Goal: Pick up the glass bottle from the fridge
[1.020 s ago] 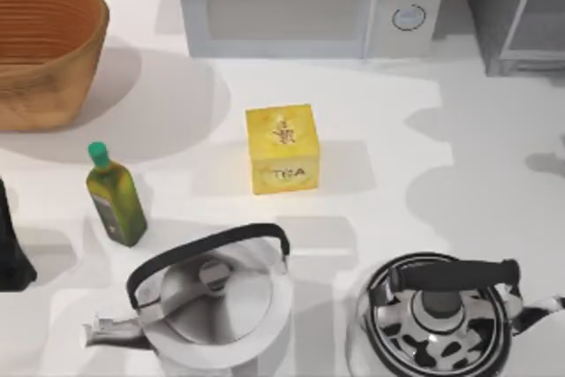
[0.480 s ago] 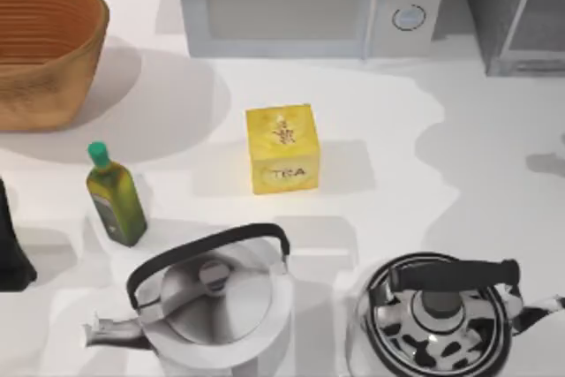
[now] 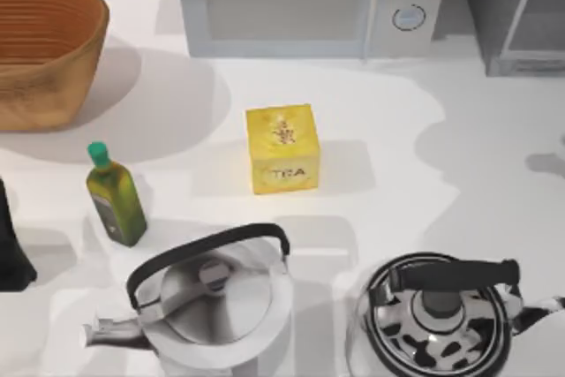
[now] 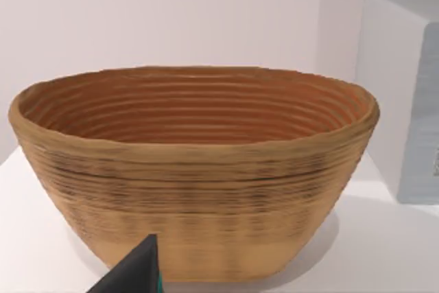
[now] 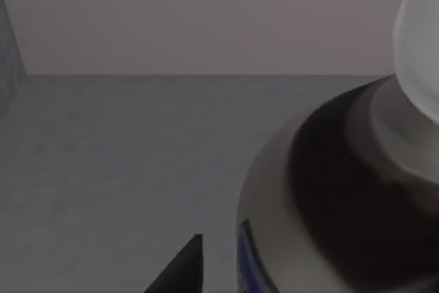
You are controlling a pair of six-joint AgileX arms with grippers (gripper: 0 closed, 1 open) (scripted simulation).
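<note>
A white bench (image 3: 494, 156) seen from above carried a yellow tea box (image 3: 282, 148) near its middle. Behind the tea box stood a white microwave (image 3: 309, 2) with two round knobs. Behind and to the right of the tea box, at the bench's far corner, stood the grey fridge (image 3: 516, 15), only partly in view. Behind and well to the left of the tea box sat a woven basket (image 3: 44, 46). An olive-yellow bottle (image 3: 116, 196) with a green cap stood to the tea box's left. In front of the tea box sat a steel kettle (image 3: 207, 302), and to the right of that a black-and-white patterned kettle (image 3: 437, 315).

The left arm (image 3: 11, 249) rested far left of the tea box, at the bench edge. The left gripper (image 4: 134, 272) faced the basket; whether its jaws were apart or together could not be told.

The right gripper (image 5: 182, 269) was inside the fridge's dark grey compartment, just beside the glass bottle (image 5: 329, 197), which stood on the compartment floor. I cannot tell the state of those jaws either.
</note>
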